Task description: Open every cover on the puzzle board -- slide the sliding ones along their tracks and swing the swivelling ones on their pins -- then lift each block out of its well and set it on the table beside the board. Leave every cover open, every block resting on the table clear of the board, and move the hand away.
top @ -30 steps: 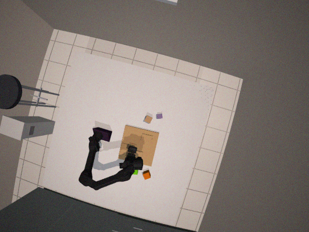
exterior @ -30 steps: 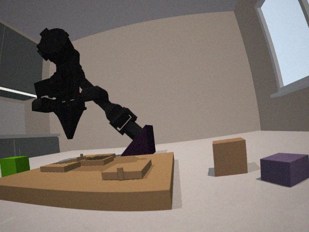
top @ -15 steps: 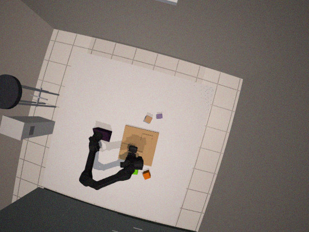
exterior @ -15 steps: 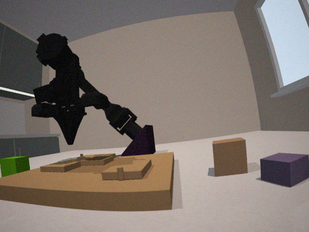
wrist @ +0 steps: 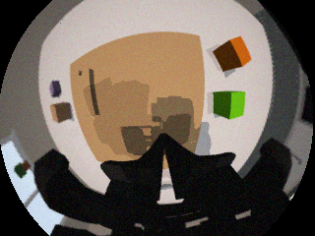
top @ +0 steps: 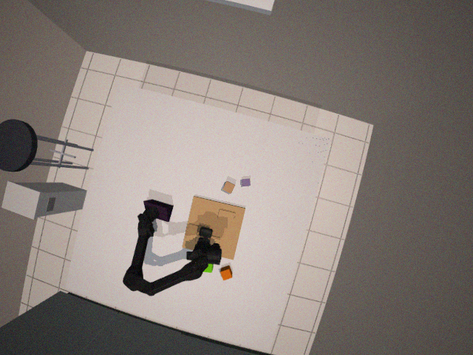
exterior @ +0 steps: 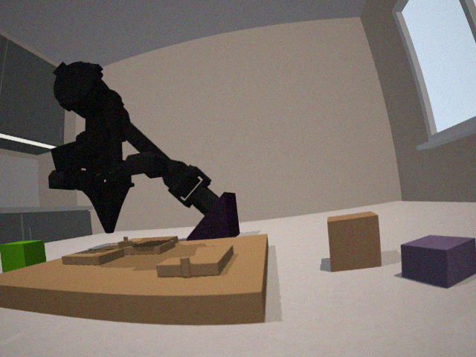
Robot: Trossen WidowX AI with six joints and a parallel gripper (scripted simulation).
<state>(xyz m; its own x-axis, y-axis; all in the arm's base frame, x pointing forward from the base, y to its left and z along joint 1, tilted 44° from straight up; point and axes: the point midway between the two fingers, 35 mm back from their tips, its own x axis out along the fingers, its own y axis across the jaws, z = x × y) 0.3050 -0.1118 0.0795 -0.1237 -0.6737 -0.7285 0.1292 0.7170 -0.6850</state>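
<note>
My gripper [exterior: 109, 232] [wrist: 162, 136] is shut and empty, pointing down above the puzzle board [top: 239, 233] [exterior: 134, 307] [wrist: 172, 51]. In the exterior view, a raised cover [exterior: 215, 255] with an upright peg lies near the board's front right; a flat cover [exterior: 82, 259] lies at left and another raised piece [exterior: 169, 242] behind, beside a dark recess. Shadow and the arm hide how far the covers stand open and what the wells hold. Off the board rest an orange block [top: 226, 273] [wrist: 242, 51], a green block [top: 208, 268] [exterior: 34, 253] [wrist: 228, 104], a tan block [top: 228, 187] [exterior: 353, 244] [wrist: 61, 112] and a purple block [top: 244, 182] [exterior: 425, 265] [wrist: 55, 88].
The arm [top: 170, 280] [exterior: 148, 142] reaches from its dark purple base [top: 162, 210] [exterior: 224, 219] around one side of the board. The green and orange blocks lie past one board edge, the tan and purple ones past the opposite edge. A stool [top: 17, 145] stands far left.
</note>
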